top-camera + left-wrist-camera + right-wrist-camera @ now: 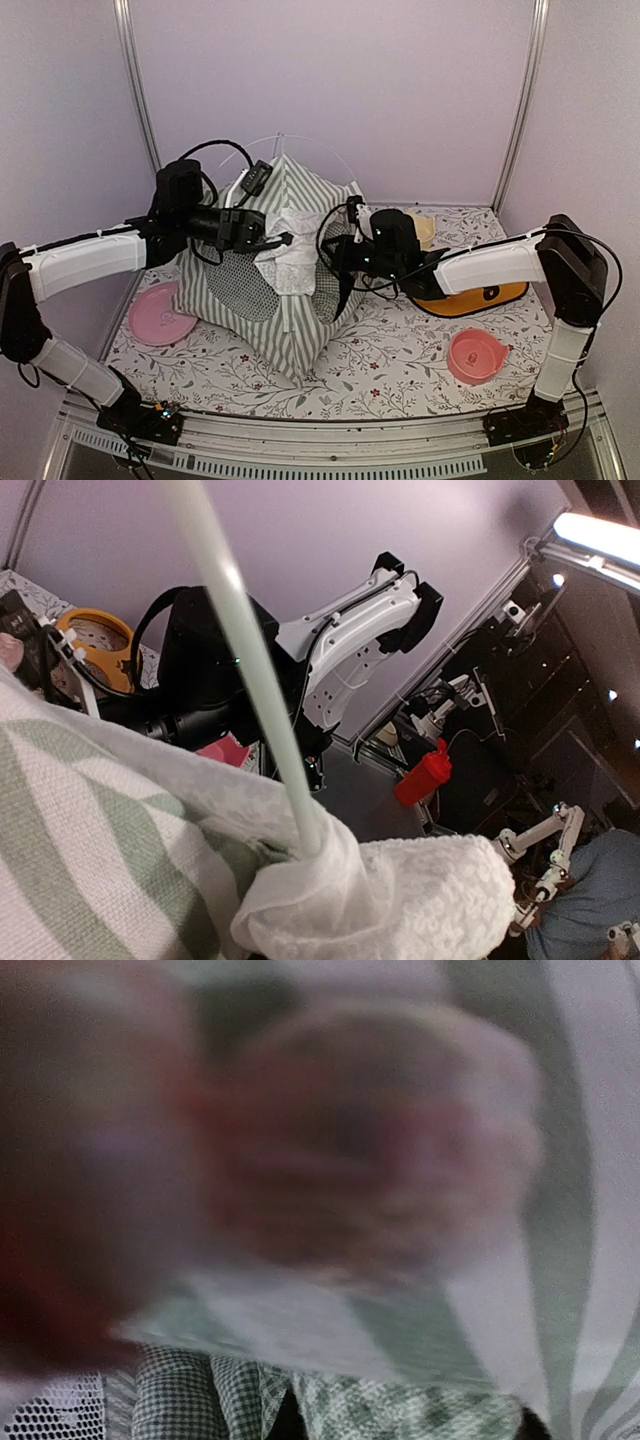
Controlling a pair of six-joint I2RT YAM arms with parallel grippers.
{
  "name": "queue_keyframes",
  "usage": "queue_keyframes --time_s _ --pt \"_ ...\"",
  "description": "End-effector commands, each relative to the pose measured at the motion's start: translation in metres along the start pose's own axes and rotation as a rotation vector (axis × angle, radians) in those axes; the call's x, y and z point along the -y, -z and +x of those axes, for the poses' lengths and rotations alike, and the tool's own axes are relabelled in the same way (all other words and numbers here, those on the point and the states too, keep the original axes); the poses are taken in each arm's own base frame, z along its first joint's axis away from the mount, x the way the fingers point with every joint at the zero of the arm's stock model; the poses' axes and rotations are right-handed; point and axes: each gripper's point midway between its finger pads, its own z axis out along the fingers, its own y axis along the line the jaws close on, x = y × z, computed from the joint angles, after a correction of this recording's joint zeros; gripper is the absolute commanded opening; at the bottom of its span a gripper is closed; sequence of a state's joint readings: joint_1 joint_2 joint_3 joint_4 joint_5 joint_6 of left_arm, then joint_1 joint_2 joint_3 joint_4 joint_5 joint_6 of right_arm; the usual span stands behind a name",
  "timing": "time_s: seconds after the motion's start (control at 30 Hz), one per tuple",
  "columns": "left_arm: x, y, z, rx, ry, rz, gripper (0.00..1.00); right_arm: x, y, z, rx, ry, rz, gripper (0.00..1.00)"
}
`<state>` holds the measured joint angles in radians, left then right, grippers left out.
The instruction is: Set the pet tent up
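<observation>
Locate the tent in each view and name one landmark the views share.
Top external: the tent stands at centre.
Left wrist: the tent fills the lower left as striped fabric, with a white pole rising from it.
Right wrist: the tent covers the right side and bottom, partly behind a close blur.
Shared landmark: the green stripes, seen in all three views.

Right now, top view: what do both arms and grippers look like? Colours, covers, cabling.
Left arm and right arm match: white padded sleeves on long links, black joints and bases. Black cables loop near each wrist. Left gripper and right gripper are black.
</observation>
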<state>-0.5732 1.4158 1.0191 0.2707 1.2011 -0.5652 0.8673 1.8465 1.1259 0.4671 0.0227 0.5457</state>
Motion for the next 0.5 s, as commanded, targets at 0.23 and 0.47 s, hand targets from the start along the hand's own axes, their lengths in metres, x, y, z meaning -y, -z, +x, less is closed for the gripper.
queue_keyframes --time_s 0.23,0.47 --pt "0.034 0.007 0.001 -0.009 -0.109 0.107 0.0 0.141 0.014 0.049 -0.167 -0.015 0.518 0.15" --pt "0.003 0.014 0.008 0.022 -0.063 0.022 0.0 0.111 0.036 0.035 -0.153 0.066 0.48 0.56"
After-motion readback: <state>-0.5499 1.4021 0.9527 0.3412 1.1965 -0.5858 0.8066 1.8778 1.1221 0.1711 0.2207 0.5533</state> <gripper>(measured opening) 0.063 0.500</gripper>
